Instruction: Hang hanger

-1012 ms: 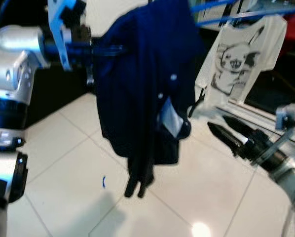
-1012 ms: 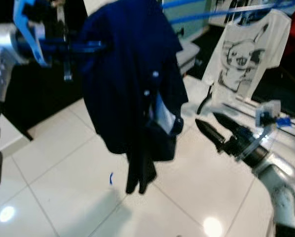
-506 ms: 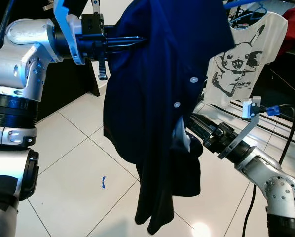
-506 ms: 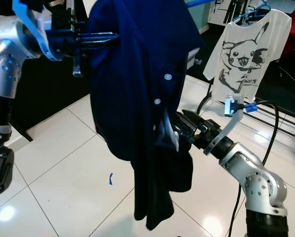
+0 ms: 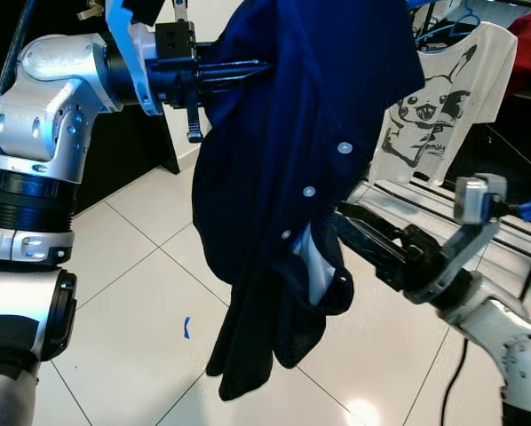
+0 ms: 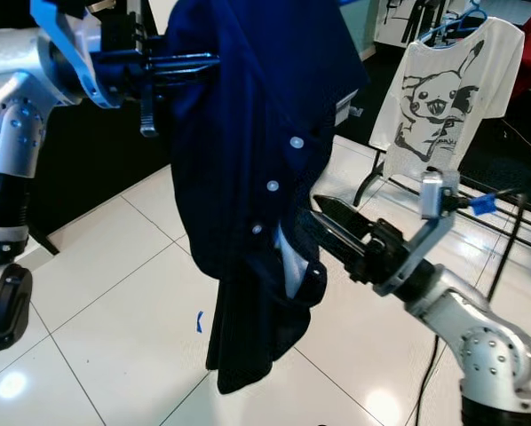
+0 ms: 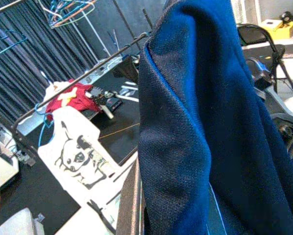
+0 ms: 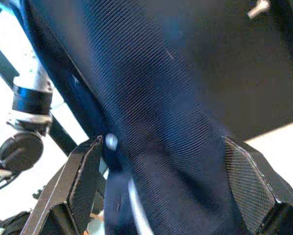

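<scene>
Two pincers at work on one garment; left pincer (image 5: 239,71) raised high at the robot's left, black fingers reaching into the shoulder of the dark navy button-front shirt (image 5: 292,177), presumably clamped on the hanger inside, though hanger itself buried in cloth and finger gap impossible to judge; right pincer (image 6: 323,217) low at the right, spread wide with the shirt's lower fabric hanging between its textured pads (image 8: 247,181), not closed on it; shirt draped in mid-air over glossy white tiled floor (image 5: 132,293), tail sagging well below both arms; dark metal clothes rail (image 7: 87,73) up and to the right, already carrying a white cartoon-print T-shirt (image 6: 443,98) on a blue hanger, red garment (image 7: 70,100) beside it. To hang well: keep left wrist level so the hook stays upright; lift above rail height before travelling sideways, then lower onto a bare stretch of rail clear of the white shirt; use right pincer merely to steady the swinging tail, never to tug; release only once weight visibly rests on the rail; likely risk, hook snagging cloth or missing the bar unseen.
</scene>
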`<state>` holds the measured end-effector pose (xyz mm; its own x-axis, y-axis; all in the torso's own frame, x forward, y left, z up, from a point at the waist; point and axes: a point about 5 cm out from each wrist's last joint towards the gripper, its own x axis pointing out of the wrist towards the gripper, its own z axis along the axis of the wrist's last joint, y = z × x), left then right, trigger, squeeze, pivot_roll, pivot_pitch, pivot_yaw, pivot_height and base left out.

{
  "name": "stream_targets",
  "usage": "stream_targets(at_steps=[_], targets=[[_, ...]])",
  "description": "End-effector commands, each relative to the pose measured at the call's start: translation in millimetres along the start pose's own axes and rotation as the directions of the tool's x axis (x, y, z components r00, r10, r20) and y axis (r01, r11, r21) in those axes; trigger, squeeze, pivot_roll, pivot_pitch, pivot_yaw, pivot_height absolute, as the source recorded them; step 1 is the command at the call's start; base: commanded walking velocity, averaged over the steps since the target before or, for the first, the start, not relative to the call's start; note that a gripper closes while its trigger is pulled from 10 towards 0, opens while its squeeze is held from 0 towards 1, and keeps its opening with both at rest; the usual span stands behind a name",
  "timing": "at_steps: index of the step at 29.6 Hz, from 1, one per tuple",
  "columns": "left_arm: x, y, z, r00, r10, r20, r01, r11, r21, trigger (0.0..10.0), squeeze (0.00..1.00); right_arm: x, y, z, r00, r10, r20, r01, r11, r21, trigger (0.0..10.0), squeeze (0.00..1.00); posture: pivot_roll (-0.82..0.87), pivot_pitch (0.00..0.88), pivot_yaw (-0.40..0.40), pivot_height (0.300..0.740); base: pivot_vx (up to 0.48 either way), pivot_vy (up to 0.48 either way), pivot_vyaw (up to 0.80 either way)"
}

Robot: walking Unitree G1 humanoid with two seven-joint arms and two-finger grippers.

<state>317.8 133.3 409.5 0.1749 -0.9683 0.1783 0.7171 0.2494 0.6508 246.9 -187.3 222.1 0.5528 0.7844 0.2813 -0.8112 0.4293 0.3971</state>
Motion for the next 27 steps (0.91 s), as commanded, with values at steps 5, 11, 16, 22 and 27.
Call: stream_targets(at_steps=[5, 11, 16, 22, 27], targets=[[-2.0, 4.7, 12.1, 0.999, 0.028, 0.024, -0.029, 0.999, 0.036, 0.0, 0.0, -9.3, -4.4, -9.3, 0.995, -0.059, -0.083, 0.059, 0.998, 0.0, 10.0, 0.0, 0.03, 0.101, 0.057, 0.74, 0.0, 0.0, 0.0], [0.4, 3.3, 14.2, 0.999, 0.025, 0.035, -0.026, 0.999, 0.038, 0.0, 0.0, -6.3, -12.9, -14.9, 0.988, -0.118, -0.103, 0.117, 0.993, -0.011, 10.0, 0.0, 0.04, 0.101, 0.059, 0.74, 0.0, 0.0, 0.0], [0.8, 3.4, 16.5, 0.999, 0.026, 0.04, -0.028, 0.999, 0.041, 0.0, 0.0, -4.6, -18.7, -14.6, 0.982, -0.159, -0.101, 0.157, 0.987, -0.029, 9.2, 0.0, 0.04, 0.101, 0.059, 0.74, 0.0, 0.0, 0.0], [0.5, 3.8, 18.5, 0.999, 0.027, 0.045, -0.029, 0.999, 0.045, 0.0, 0.0, -3.8, -28.6, -5.3, 0.973, -0.225, -0.044, 0.222, 0.974, -0.053, 0.0, 0.0, 0.04, 0.101, 0.059, 0.74, 0.0, 0.0, 0.0], [-0.9, 3.5, 16.4, 0.999, 0.032, 0.037, -0.033, 0.998, 0.044, 0.0, 0.0, -3.1, -24.4, 3.8, 0.982, -0.188, 0.018, 0.189, 0.98, -0.057, 0.0, 0.0, 0.04, 0.102, 0.056, 0.74, 0.0, 0.0, 0.0]])
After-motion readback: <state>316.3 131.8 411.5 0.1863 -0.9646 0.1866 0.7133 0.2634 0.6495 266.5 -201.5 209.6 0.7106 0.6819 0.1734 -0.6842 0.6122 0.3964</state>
